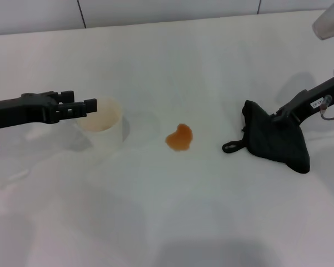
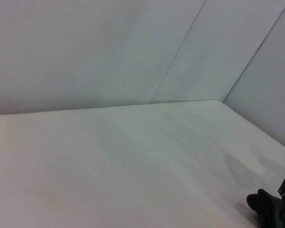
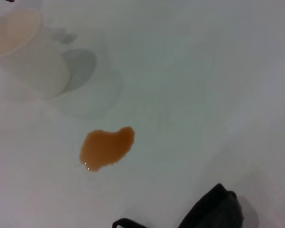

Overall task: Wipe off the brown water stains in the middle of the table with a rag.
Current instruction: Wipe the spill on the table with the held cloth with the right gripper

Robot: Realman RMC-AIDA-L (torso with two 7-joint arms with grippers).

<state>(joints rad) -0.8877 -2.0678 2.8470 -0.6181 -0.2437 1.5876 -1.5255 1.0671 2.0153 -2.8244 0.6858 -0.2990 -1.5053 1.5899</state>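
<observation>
Stain to wipe: the brown water stains (image 1: 179,137) form one small orange-brown puddle at the centre of the head view, still whole and wet-looking on the table (image 1: 172,222).
Right gripper: the right gripper (image 1: 278,116) sits at centre right of the head view, buried in the black rag (image 1: 278,139); whether its fingers are apart or clamped on the cloth I cannot tell, since the rag hides them.
Rag: it lies bunched on the table, right of the puddle and apart from it, with a small loop (image 1: 232,147) trailing toward the stain. In the right wrist view only its edge shows at the lower margin, the puddle above it.
Step in hand: probably securing the rag before dragging it to the puddle.
Doing it well: get a firm hold on a thick fold, keep the cloth flat under the gripper, then sweep left across the whole puddle with light downward pressure, so liquid is soaked up rather than pushed outward.
Left gripper: the left gripper (image 1: 83,107), fingers wide apart, hovers at centre left over the rim of the white cup (image 1: 103,125).
Risk: a sweep carried too far left could nudge the cup.
</observation>
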